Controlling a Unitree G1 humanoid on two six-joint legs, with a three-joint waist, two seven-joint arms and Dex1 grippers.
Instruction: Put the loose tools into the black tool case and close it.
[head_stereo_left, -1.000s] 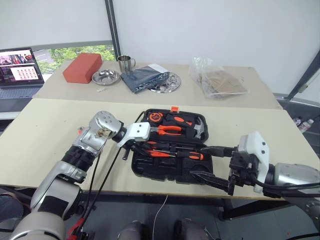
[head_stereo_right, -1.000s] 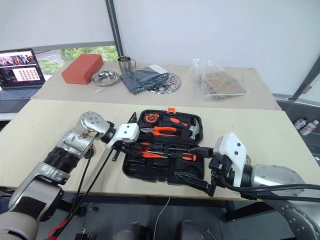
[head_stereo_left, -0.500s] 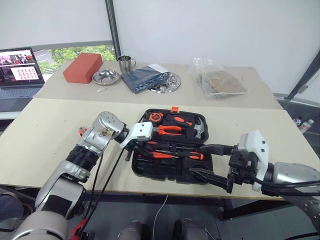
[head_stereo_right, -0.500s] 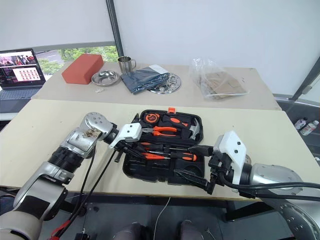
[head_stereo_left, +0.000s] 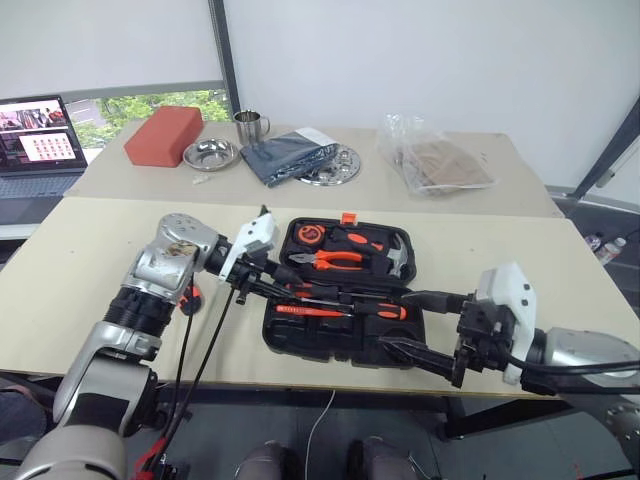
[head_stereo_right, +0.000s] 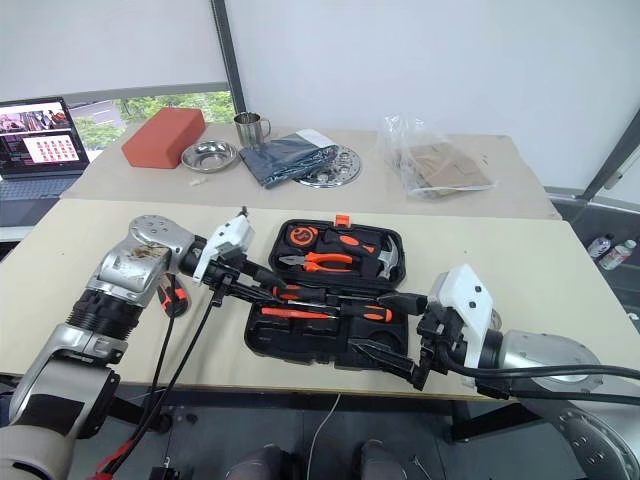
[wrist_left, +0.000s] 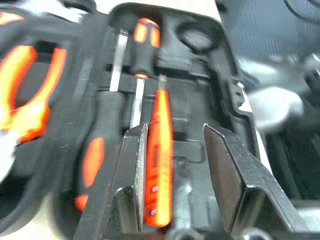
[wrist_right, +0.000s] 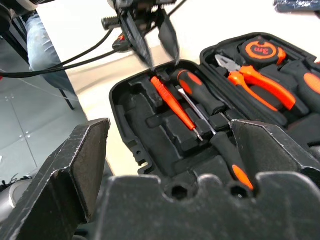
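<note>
The black tool case lies open on the near table. Its far half holds a tape measure, pliers and a hammer. A slim all-orange screwdriver lies in the near half beside a black-and-orange screwdriver. My left gripper hovers open over the case's left end, just above the orange screwdriver and holding nothing. A black-and-orange tool lies on the table under my left forearm. My right gripper stands wide open and empty at the case's front right corner.
On the far table are a red-brown block, a steel bowl, a mug, a dark cloth, a plate and a plastic bag. A laptop sits at far left. Cables hang from my left wrist.
My left gripper has lifted and rolled, its fingers parting a little. The slim orange screwdriver now lies free in the case. The right arm has kept still.
</note>
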